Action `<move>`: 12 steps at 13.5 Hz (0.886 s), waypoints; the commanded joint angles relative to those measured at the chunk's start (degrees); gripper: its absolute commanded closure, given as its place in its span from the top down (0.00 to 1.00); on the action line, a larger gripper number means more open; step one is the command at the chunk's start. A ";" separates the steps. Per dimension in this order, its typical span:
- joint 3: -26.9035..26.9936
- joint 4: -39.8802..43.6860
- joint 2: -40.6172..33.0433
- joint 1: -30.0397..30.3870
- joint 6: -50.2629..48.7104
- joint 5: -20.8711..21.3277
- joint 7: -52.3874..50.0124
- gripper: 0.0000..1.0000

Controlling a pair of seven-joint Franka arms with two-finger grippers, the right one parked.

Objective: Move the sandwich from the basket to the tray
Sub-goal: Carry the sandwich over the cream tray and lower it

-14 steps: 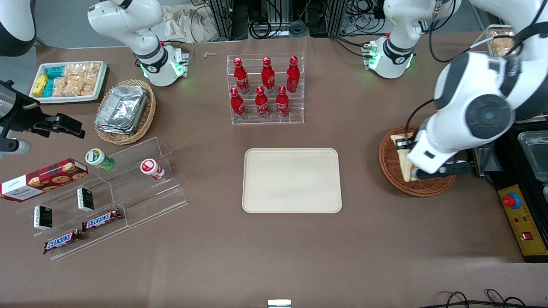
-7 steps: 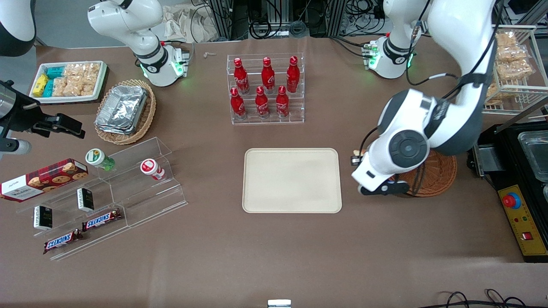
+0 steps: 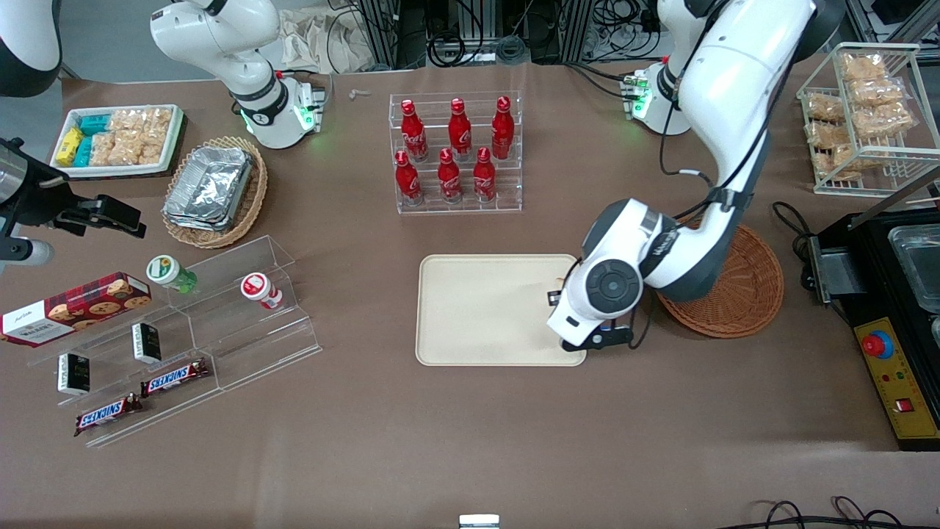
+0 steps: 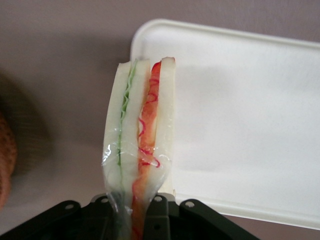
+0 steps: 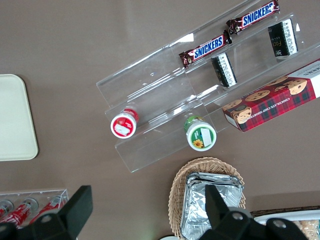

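I see my tool (image 4: 135,210) clenched on the sandwich (image 4: 140,150), gripping the wrapped wedge at its lower end so the bread slices and the red and green filling stand edge-on. It hangs above the corner of the tray (image 3: 485,308) that lies toward the working arm's end of the worktop (image 3: 440,441), part over the tray, part over the bare surface. The basket (image 3: 742,294) sits just beside the tray, with no sandwich in it
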 commanded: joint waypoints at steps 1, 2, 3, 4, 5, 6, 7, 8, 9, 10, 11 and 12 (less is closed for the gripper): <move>0.33 1.99 3.82 -1.01 1.08 1.18 -1.55 0.00; 0.33 1.99 4.88 -1.01 2.23 1.27 -1.47 0.00; 0.33 1.99 5.50 -1.10 2.85 1.27 -1.46 0.00; 0.33 1.90 5.85 -1.10 3.11 1.27 -1.46 0.00; 0.42 1.90 5.86 -1.10 3.03 1.36 -1.29 0.00; 0.51 1.90 5.86 -1.01 3.03 1.27 -1.20 0.31; 0.59 1.90 5.77 -1.01 2.77 1.36 -1.11 0.80; 0.68 1.90 5.51 -0.92 2.50 1.36 -1.20 1.00; 0.86 1.99 5.07 -0.84 2.15 1.36 -1.29 1.00; 0.86 2.08 4.63 -0.57 1.37 1.36 -1.29 1.00; 1.03 2.42 3.58 -0.48 -0.47 1.36 -1.20 1.00; 1.04 2.78 2.18 0.30 -3.18 1.36 -0.42 1.00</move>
